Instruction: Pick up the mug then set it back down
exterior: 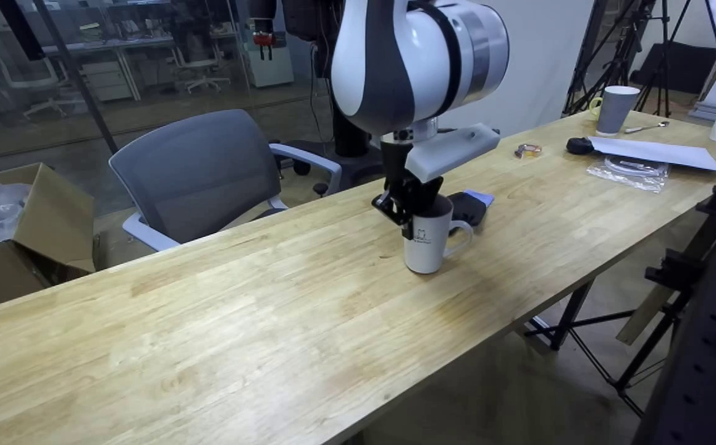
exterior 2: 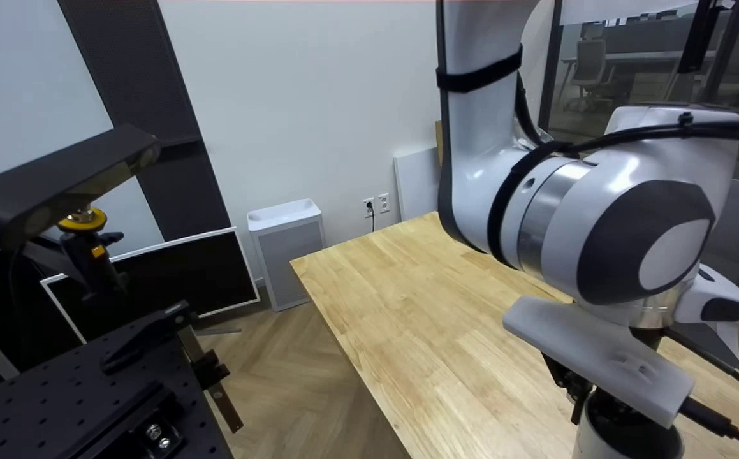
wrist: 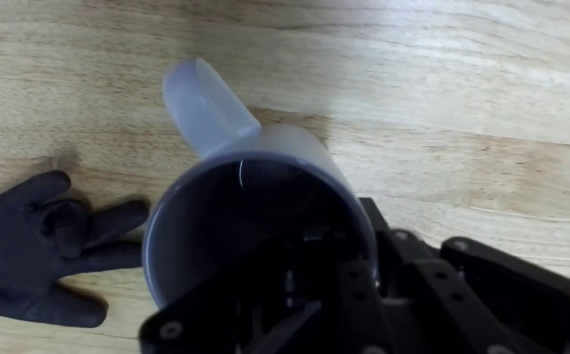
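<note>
A white mug [exterior: 424, 250] with a small printed picture stands upright, or nearly so, on the wooden table; whether its base touches the table I cannot tell. Its handle points to the right in an exterior view. In the wrist view the mug [wrist: 245, 211] shows its dark inside and its handle. Part of the mug [exterior 2: 591, 440] shows at the bottom edge of an exterior view. My black gripper [exterior: 412, 221] is at the rim, shut on the mug's wall, one finger inside and one outside. In the wrist view the gripper [wrist: 371, 236] hides part of the rim; the inner fingertip is dark.
A black glove [exterior: 469, 207] lies close behind the mug on the wooden table [exterior: 240, 334]; the glove [wrist: 14, 250] also shows in the wrist view. Farther along are a grey cup [exterior: 616, 111], a paper sheet [exterior: 654, 151] and a bagged cable [exterior: 632, 170]. A chair [exterior: 203, 173] stands behind.
</note>
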Tool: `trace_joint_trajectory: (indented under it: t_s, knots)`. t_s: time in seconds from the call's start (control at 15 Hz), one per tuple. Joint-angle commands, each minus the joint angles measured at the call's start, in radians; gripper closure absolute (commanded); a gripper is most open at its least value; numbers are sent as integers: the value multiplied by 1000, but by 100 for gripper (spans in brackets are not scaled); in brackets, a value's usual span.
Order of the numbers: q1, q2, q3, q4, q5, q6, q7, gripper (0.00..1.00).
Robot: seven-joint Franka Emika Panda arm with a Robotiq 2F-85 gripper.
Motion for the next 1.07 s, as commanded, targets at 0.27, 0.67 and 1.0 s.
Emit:
trace_joint_trajectory:
  t_s: [0.27, 0.67, 1.0]
  knots:
    - [44, -16, -9, -19, 4, 24, 57, 98]
    - [27, -6, 6, -27, 10, 88, 54, 98]
    - [13, 3, 19, -26, 11, 96, 48, 98]
